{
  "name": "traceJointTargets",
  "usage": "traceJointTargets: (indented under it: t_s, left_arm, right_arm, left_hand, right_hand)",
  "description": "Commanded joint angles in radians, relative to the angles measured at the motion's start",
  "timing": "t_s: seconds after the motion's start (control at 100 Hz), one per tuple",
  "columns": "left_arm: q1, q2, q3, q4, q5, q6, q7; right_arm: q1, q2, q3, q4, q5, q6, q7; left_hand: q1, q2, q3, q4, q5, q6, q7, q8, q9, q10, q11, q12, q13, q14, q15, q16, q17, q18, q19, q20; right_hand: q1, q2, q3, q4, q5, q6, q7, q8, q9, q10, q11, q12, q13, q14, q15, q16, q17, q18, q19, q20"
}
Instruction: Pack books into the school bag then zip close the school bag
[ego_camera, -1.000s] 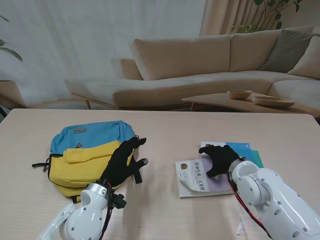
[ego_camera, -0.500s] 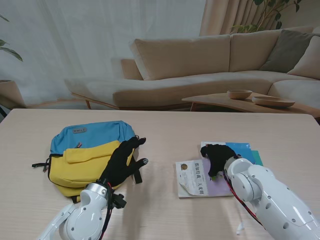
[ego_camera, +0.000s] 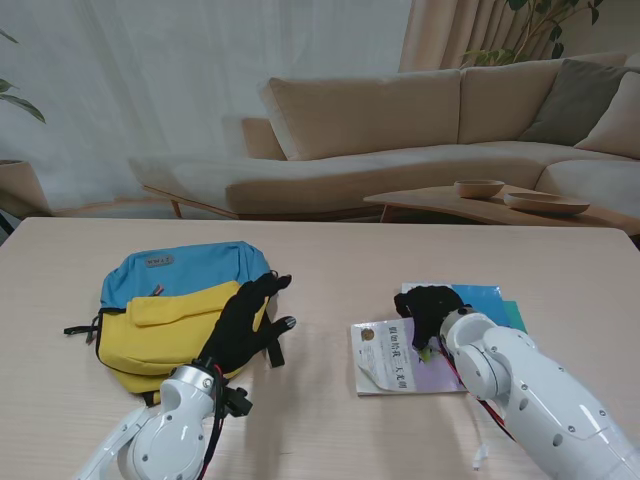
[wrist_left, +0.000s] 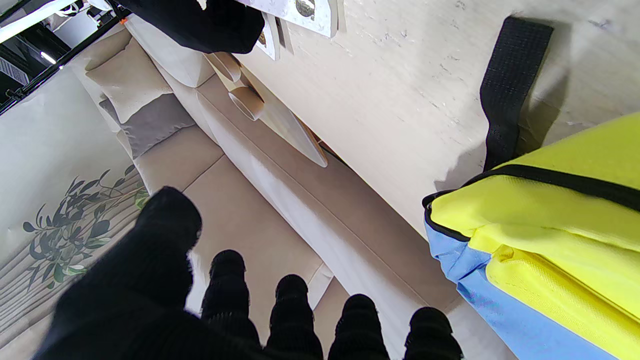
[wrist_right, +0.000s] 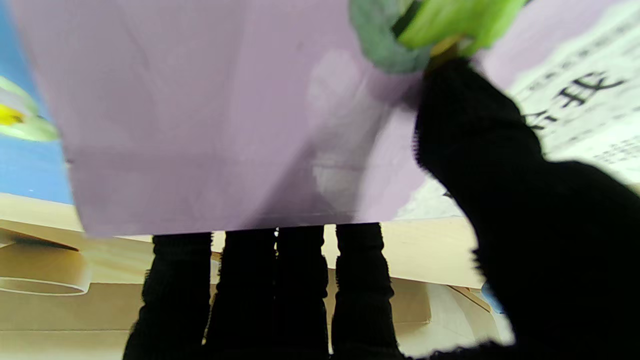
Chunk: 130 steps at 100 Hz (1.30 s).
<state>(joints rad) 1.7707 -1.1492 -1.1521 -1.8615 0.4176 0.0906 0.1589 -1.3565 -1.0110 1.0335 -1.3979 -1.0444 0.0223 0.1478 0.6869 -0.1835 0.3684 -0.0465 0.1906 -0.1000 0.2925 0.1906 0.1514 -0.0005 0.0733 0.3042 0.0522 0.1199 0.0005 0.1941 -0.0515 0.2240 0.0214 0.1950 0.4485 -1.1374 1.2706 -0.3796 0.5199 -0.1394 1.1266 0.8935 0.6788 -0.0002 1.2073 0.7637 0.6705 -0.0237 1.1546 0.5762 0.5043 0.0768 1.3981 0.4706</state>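
Leftmost, the bag (ego_camera: 165, 310) lies flat on the table (ego_camera: 320, 250), apparently still zipped. The left hand (ego_camera: 243, 325), fingers spread and empty, hovers at its right edge, ready to steady it. Rightward, the right hand (ego_camera: 428, 312) pinches the top book (ego_camera: 392, 357), thumb on the cover, fingers hooked over its edge, probably to lift it.

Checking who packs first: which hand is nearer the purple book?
Right. The right hand grips the purple book; the left hand hovers open beside the school bag.
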Motion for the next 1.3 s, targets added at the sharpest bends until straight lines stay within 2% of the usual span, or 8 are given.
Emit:
traceJointTargets:
  t_s: [0.0, 0.45, 0.6, 0.7, 0.86, 1.05, 1.17, 1.29]
  left_arm:
    - [0.008, -0.005, -0.001, -0.009, 0.000, 0.001, -0.014]
    - [0.009, -0.005, -0.004, -0.008, 0.000, -0.002, -0.013]
    - [0.009, -0.005, -0.003, -0.008, 0.000, -0.002, -0.013]
    - [0.010, -0.005, -0.004, -0.008, 0.001, -0.003, -0.014]
    - [0.010, -0.005, -0.004, -0.008, 0.000, -0.004, -0.014]
    - [0.010, -0.005, -0.004, -0.008, 0.000, -0.005, -0.014]
    - [0.010, -0.004, -0.004, -0.007, 0.001, -0.008, -0.014]
    - [0.010, -0.004, -0.004, -0.008, 0.001, -0.008, -0.014]
  right_arm:
    - [-0.016, -0.010, -0.011, 0.036, -0.003, -0.006, 0.012]
    - [-0.052, -0.025, 0.038, 0.006, 0.021, -0.034, -0.083]
    - [-0.065, -0.029, 0.050, -0.007, 0.026, -0.042, -0.101]
    - [-0.072, -0.031, 0.058, -0.015, 0.033, -0.049, -0.107]
    - [-0.089, -0.032, 0.078, -0.041, 0.036, -0.052, -0.102]
    - [-0.120, -0.030, 0.111, -0.089, 0.035, -0.062, -0.076]
    - [-0.135, -0.031, 0.129, -0.107, 0.036, -0.082, -0.079]
    - [-0.153, -0.035, 0.146, -0.126, 0.037, -0.084, -0.106]
  left_hand:
    - [-0.015, 0.003, 0.013, 0.019, -0.034, 0.007, -0.012, 0.000, -0.009, -0.014, 0.004, 0.004, -0.025, -0.027, -0.002, 0.002, -0.008, -0.022, -0.023, -0.005]
    - [-0.015, 0.002, 0.016, 0.018, -0.033, 0.016, -0.010, 0.002, -0.009, -0.014, 0.003, 0.005, -0.025, -0.026, -0.002, 0.001, -0.008, -0.023, -0.023, -0.006]
    - [-0.015, 0.001, 0.017, 0.018, -0.033, 0.020, -0.010, 0.001, -0.009, -0.013, 0.004, 0.005, -0.026, -0.027, -0.002, 0.001, -0.008, -0.022, -0.023, -0.006]
    - [-0.016, 0.002, 0.016, 0.018, -0.034, 0.021, -0.011, 0.001, -0.010, -0.013, 0.003, 0.005, -0.026, -0.028, -0.002, 0.001, -0.008, -0.022, -0.023, -0.007]
    - [-0.017, 0.003, 0.017, 0.018, -0.033, 0.024, -0.010, 0.001, -0.009, -0.009, 0.003, 0.005, -0.025, -0.029, -0.002, 0.001, -0.008, -0.023, -0.023, -0.007]
    - [-0.016, 0.001, 0.017, 0.018, -0.033, 0.024, -0.009, 0.002, -0.009, -0.009, 0.004, 0.005, -0.025, -0.027, -0.002, 0.001, -0.008, -0.023, -0.023, -0.007]
    - [-0.017, 0.002, 0.018, 0.018, -0.034, 0.025, -0.010, 0.002, -0.009, -0.008, 0.004, 0.005, -0.026, -0.028, -0.002, 0.002, -0.008, -0.024, -0.023, -0.007]
    - [-0.017, 0.002, 0.018, 0.018, -0.034, 0.025, -0.009, 0.002, -0.009, -0.007, 0.004, 0.005, -0.025, -0.028, -0.002, 0.002, -0.008, -0.023, -0.023, -0.007]
  right_hand:
    - [0.280, 0.121, 0.052, 0.083, 0.094, -0.112, 0.145, 0.018, 0.082, -0.050, 0.113, 0.046, 0.048, 0.018, 0.049, -0.042, 0.029, 0.018, 0.053, 0.037]
    - [0.247, 0.168, 0.128, 0.162, 0.253, -0.171, 0.113, 0.131, 0.120, -0.040, -0.020, 0.102, 0.115, 0.099, 0.033, -0.101, 0.113, 0.039, 0.090, 0.021]
    - [0.270, 0.166, 0.184, 0.185, 0.295, -0.149, 0.125, 0.198, 0.189, 0.080, -0.341, -0.238, 0.219, 0.153, -0.059, -0.162, 0.191, 0.076, 0.077, -0.012]
    - [0.315, 0.138, 0.202, 0.177, 0.313, -0.160, 0.141, 0.234, 0.332, 0.047, -0.359, -0.344, 0.327, 0.146, -0.099, -0.202, 0.246, 0.121, 0.074, -0.041]
    - [0.352, 0.099, 0.231, 0.195, 0.287, -0.184, 0.151, 0.260, 0.428, -0.043, -0.201, -0.281, 0.429, 0.098, -0.037, -0.150, 0.289, 0.152, 0.119, -0.041]
    - [0.379, 0.093, 0.253, 0.203, 0.067, 0.012, -0.158, -0.114, 0.369, -0.067, -0.096, -0.259, 0.385, 0.074, 0.037, -0.106, 0.240, 0.160, 0.170, -0.192]
    - [0.398, 0.111, 0.250, 0.211, 0.274, -0.008, -0.287, -0.318, 0.381, -0.025, -0.124, -0.203, 0.379, 0.086, 0.051, -0.085, 0.228, 0.184, 0.183, -0.214]
    - [0.419, 0.162, 0.232, 0.216, 0.547, -0.084, -0.272, -0.359, 0.357, 0.001, -0.126, -0.087, 0.346, 0.084, 0.094, -0.063, 0.200, 0.188, 0.201, -0.208]
